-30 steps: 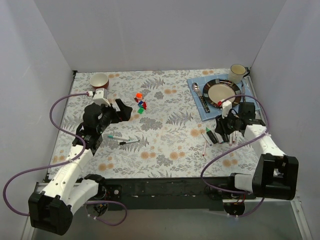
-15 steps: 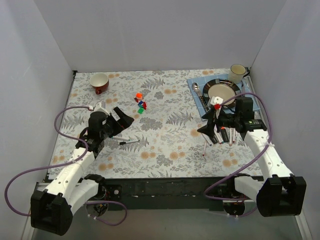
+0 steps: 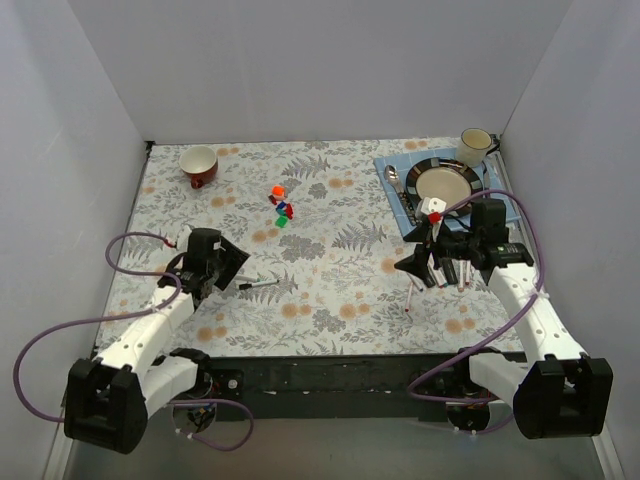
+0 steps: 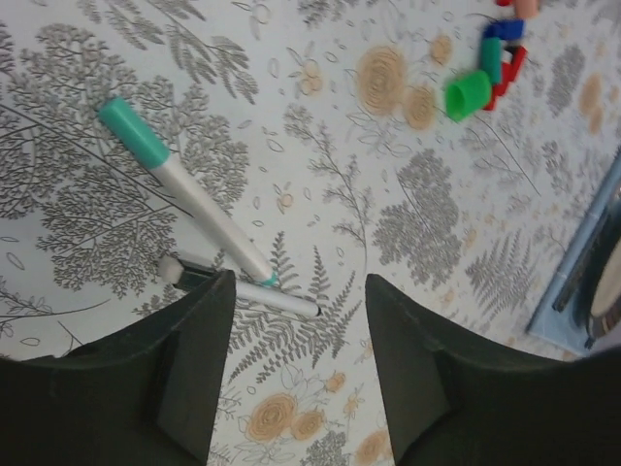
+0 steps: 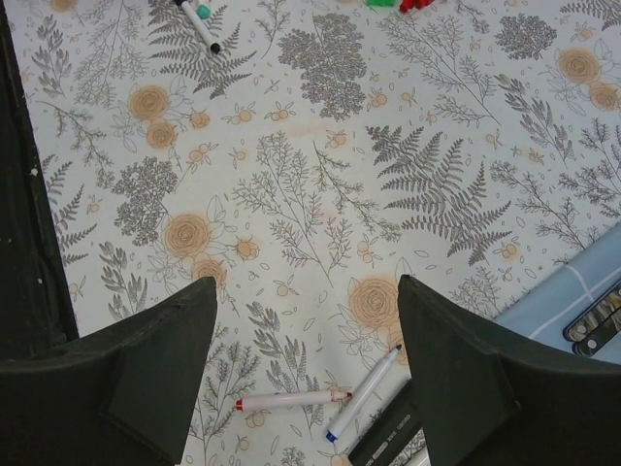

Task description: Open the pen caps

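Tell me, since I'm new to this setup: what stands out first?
A cluster of loose coloured caps lies mid-table toward the far side. A green-ended pen lies just ahead of the open left tool, and the right tool hangs open over two more pens.

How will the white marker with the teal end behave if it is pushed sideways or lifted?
The white marker has a slim round barrel lying flat on the tablecloth, so a sideways push would probably roll it. It looks like rigid plastic, so likely stiff and light. The smooth barrel may slip in the jaws unless gripped squarely.
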### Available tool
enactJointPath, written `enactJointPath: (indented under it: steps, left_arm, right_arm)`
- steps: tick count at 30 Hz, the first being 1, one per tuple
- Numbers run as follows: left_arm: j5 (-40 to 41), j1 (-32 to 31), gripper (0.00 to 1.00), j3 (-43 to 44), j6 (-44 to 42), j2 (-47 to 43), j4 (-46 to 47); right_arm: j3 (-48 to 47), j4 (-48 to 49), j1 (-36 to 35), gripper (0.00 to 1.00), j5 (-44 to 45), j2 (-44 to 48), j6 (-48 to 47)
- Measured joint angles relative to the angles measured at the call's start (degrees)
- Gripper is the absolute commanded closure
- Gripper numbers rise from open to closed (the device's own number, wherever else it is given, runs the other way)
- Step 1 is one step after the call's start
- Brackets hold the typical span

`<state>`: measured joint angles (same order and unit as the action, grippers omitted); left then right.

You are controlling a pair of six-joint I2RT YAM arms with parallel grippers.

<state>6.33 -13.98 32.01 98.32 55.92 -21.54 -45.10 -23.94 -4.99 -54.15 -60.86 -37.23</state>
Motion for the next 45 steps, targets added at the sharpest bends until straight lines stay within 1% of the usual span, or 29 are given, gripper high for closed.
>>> enactJointPath:
  steps: [1, 3, 4, 7, 9, 11, 14, 18, 21, 26, 34, 36, 42, 45]
  left_arm:
    - [1.3, 0.0, 0.59, 0.4, 0.7, 1.8, -0.9]
    - [4.3, 0.0, 0.66, 1.8, 2.7, 5.6, -2.9]
    - [5.7, 0.0, 0.73, 3.1, 3.5, 7.6, -4.2]
    - [9.5, 0.0, 0.73, 8.3, 6.1, 14.1, -8.3]
    - [11.8, 0.0, 0.67, 11.8, 7.8, 18.4, -10.7]
    - [13.4, 0.0, 0.62, 12.9, 8.8, 20.6, -12.1]
    - [14.9, 0.3, 0.62, 12.9, 9.5, 21.7, -14.0]
    - [16.0, 1.3, 0.64, 13.9, 9.5, 24.3, -15.6]
    - [16.9, 1.8, 0.67, 16.3, 9.5, 28.2, -16.6]
    - [17.0, 2.2, 0.7, 18.8, 9.5, 33.4, -17.2]
    - [17.0, 2.8, 0.73, 20.4, 9.9, 35.8, -19.4]
    - [17.0, 3.0, 0.76, 20.9, 10.0, 36.5, -20.3]
    - [16.8, 3.9, 0.82, 26.3, 9.9, 41.5, -24.7]
    - [16.8, 4.2, 0.83, 27.4, 10.0, 42.4, -25.1]
  right_arm:
    - [0.0, 0.0, 0.0, 0.18, 0.0, 0.2, 0.0]
    - [0.0, 0.0, 0.0, 0.18, 0.0, 0.6, 0.1]
    - [0.0, 0.0, 0.0, 0.18, 0.1, 0.8, 0.2]
    - [0.0, 0.0, 0.0, 0.18, 0.4, 1.3, 0.2]
    - [0.0, 0.0, 0.0, 0.18, 0.5, 1.6, 0.4]
    - [0.0, 0.0, 0.0, 0.18, 0.7, 1.7, 0.5]
    - [0.0, 0.0, 0.0, 0.18, 1.1, 1.9, 0.7]
    - [0.0, 0.0, 0.0, 0.18, 1.6, 2.0, 0.9]
    - [0.0, 0.0, 0.0, 0.18, 1.7, 2.0, 0.9]
    - [0.0, 0.0, 0.0, 0.18, 2.0, 2.1, 1.0]
    - [0.0, 0.0, 0.0, 0.18, 2.7, 2.1, 1.0]
    - [0.0, 0.0, 0.0, 0.18, 2.8, 2.1, 1.0]
    - [0.0, 0.1, 0.0, 0.18, 2.9, 2.4, 1.0]
    - [0.0, 0.1, 0.0, 0.18, 3.0, 2.5, 1.0]
